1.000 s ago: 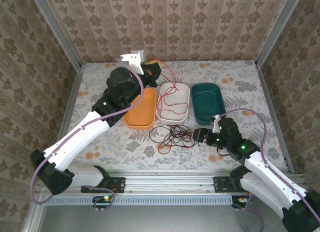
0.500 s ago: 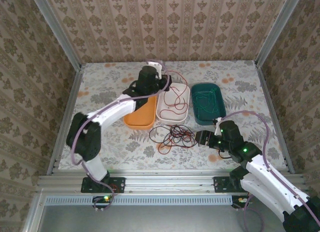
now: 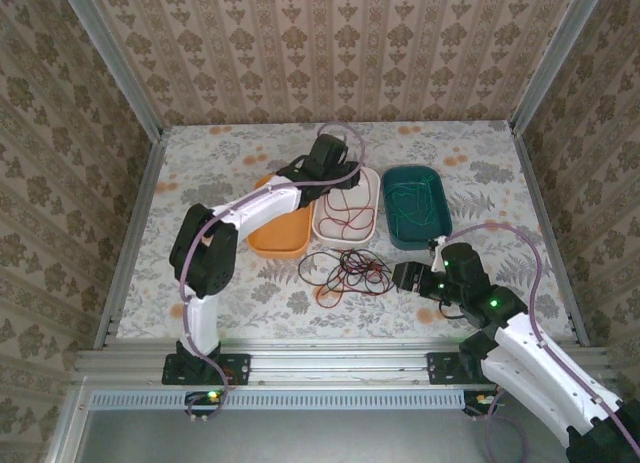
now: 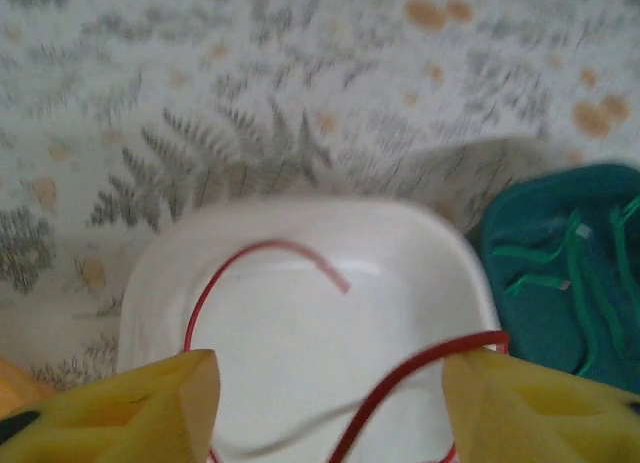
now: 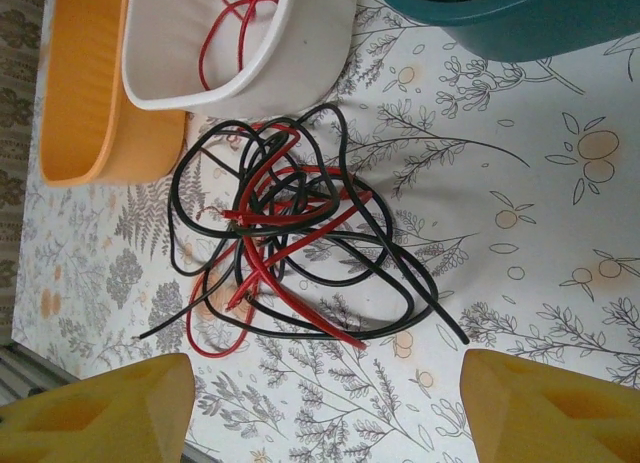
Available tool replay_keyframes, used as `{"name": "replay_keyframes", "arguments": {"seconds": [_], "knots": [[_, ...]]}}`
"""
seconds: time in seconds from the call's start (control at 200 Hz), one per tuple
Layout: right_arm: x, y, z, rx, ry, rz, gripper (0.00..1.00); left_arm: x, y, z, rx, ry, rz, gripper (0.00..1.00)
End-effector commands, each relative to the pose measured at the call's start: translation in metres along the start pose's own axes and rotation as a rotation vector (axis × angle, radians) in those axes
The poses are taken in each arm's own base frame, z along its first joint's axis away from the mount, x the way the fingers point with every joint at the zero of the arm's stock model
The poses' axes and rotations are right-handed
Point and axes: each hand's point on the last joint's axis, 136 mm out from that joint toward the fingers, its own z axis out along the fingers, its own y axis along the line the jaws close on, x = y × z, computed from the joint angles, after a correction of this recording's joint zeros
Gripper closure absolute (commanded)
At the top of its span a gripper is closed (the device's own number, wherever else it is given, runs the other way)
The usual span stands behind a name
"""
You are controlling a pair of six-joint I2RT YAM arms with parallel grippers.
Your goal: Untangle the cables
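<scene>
Across the flowered counter (image 3: 250, 293) the job looks roughly half done, to my eye. Both arms are reaching in: the left arm (image 3: 250, 208) stretches to the far side over the trays, and the right arm (image 3: 520, 333) bends toward the middle.

Three trays sit side by side. The teal tray (image 3: 418, 241) on the right holds a green cable (image 4: 578, 273) by itself, so that one seems sorted. The white tray (image 3: 345, 241) in the middle holds loops of red cable (image 4: 265, 245); I cannot tell whether that length trails over the rim to the pile. The orange tray (image 3: 280, 238) on the left has no cable in it that I can make out.

Just in front of the white tray lies what is left: a tangle (image 5: 290, 243) of black cable (image 5: 173, 218) and more red. Its loops cross over and under one another on the counter, touching neither claw. I would judge that black has to come free of red before anything more goes in a tray.

The left claw (image 4: 330, 403) hangs over the white tray with its yellow fingers (image 4: 150, 403) wide apart, and a red strand passes between them ungripped. The right claw (image 5: 325, 413) hovers near the pile's right side, its fingers likewise spread and holding nothing.
</scene>
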Motion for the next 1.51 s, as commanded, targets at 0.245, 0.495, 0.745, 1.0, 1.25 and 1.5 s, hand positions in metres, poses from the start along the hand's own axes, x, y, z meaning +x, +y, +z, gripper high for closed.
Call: {"name": "replay_keyframes", "arguments": {"seconds": [0.245, 0.495, 0.745, 1.0, 1.25, 1.5], "knots": [[0.005, 0.001, 0.003, 0.01, 0.03, -0.006, 0.3, 0.009, -0.025, -0.075, -0.068, -0.001, 0.154, 0.27], [0.014, 0.012, 0.02, -0.002, 0.082, -0.057, 0.33, 0.118, -0.05, -0.099, 0.077, 0.129, 0.06, 0.25], [0.02, 0.02, 0.035, 0.026, 0.123, -0.107, 0.33, 0.17, -0.033, -0.091, 0.018, 0.194, -0.132, 0.26], [0.011, 0.013, 0.048, 0.108, 0.128, -0.174, 0.35, 0.155, -0.048, -0.093, 0.078, 0.172, -0.104, 0.26], [0.016, 0.021, 0.067, 0.074, 0.185, -0.171, 0.55, 0.163, -0.057, -0.092, 0.095, 0.205, -0.099, 0.28], [0.003, 0.027, 0.062, 0.081, 0.143, -0.218, 0.94, 0.166, -0.068, -0.089, 0.139, 0.234, -0.078, 0.32]]}}
